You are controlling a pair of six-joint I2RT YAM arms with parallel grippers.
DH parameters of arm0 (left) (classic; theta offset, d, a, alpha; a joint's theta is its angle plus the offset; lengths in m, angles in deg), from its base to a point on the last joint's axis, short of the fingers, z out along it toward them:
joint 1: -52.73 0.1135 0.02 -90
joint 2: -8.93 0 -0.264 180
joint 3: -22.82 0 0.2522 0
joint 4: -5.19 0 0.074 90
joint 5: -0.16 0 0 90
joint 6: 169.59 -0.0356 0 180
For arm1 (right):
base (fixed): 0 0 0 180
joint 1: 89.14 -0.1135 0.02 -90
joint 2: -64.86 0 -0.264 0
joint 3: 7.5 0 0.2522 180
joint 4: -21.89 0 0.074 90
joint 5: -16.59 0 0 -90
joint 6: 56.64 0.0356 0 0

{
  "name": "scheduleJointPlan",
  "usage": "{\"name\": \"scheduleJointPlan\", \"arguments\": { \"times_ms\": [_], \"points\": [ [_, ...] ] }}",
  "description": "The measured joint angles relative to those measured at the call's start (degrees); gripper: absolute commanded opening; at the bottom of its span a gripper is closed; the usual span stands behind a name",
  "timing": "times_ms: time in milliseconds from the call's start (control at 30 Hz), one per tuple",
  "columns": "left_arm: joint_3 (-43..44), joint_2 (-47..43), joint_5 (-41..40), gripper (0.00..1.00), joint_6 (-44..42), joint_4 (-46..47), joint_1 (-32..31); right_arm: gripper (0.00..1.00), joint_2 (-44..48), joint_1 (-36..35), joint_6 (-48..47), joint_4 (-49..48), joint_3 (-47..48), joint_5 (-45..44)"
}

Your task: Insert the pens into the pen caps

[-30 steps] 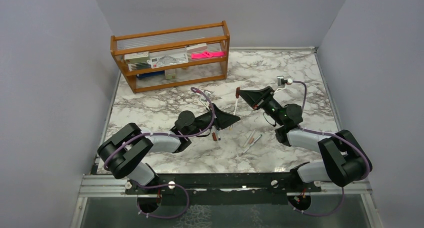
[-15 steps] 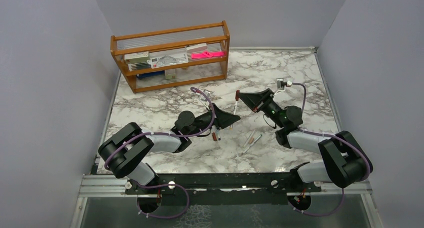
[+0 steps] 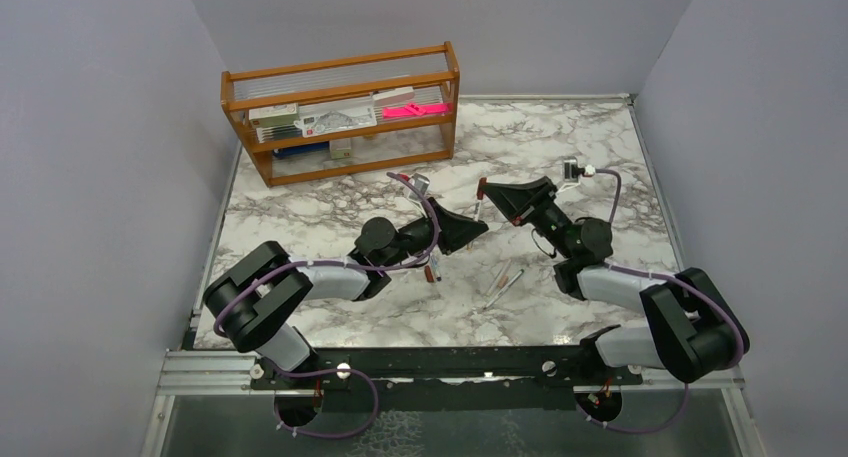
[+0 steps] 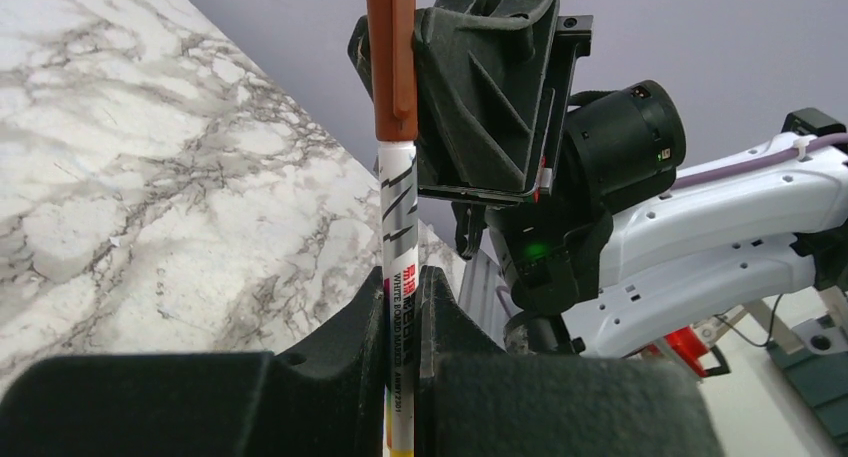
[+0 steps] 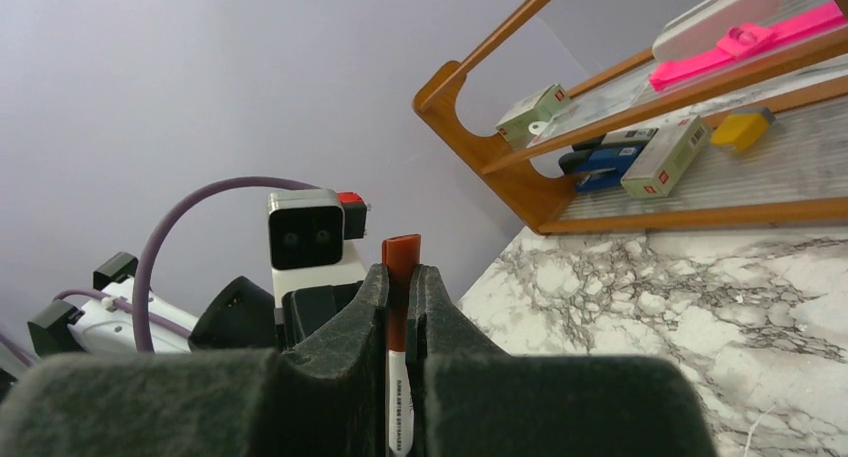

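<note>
My left gripper [image 4: 402, 277] is shut on a white whiteboard-marker pen [image 4: 398, 217] and holds it above the table. A red-brown pen cap [image 4: 390, 57] sits on the pen's far end. My right gripper [image 5: 401, 277] is shut on that cap [image 5: 401, 262], with the white barrel [image 5: 400, 397] showing below it. In the top view the two grippers [image 3: 472, 225] [image 3: 492, 191] meet tip to tip over the table's middle, with the pen [image 3: 479, 209] between them. More pens lie on the marble: one with a dark red end [image 3: 432, 268] and two thin ones [image 3: 501, 282].
A wooden rack [image 3: 340, 167] with boxed stationery and a bright pink flat item [image 3: 415, 109] stands at the back left; it also shows in the right wrist view [image 5: 500, 167]. Grey walls enclose the marble table [image 3: 560, 137] on three sides.
My left gripper has moved only slightly. The pen is still held between the two grippers. The loose pens have not moved.
</note>
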Motion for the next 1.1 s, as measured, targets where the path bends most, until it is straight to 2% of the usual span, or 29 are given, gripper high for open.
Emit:
{"name": "scheduleJointPlan", "arguments": {
  "times_ms": [367, 900, 933, 1000, 1100],
  "points": [
    [1.33, -0.02, 2.38, 0.00, -7.76, 0.98, -0.09, 0.02, 2.82, 0.63, -2.05, -0.37, -0.13, 1.92],
    [8.55, -0.85, 9.44, 0.00, -11.34, -8.66, 0.33, 0.02, 6.58, 1.90, -3.10, -1.99, -2.29, 0.61],
    [8.55, -1.11, 9.64, 0.00, -11.52, -9.22, 0.33, 0.11, 6.95, 1.88, -3.06, -1.88, -2.45, 0.61],
    [8.55, -1.84, 9.90, 0.00, -11.80, -10.34, 0.33, 0.38, 7.87, 1.86, -2.54, -1.79, -2.73, 0.33],
    [8.24, -3.85, 8.94, 0.00, -12.39, -8.52, 0.61, 0.59, 9.42, 0.59, -0.04, -1.20, -6.03, 1.11]
  ]
}}
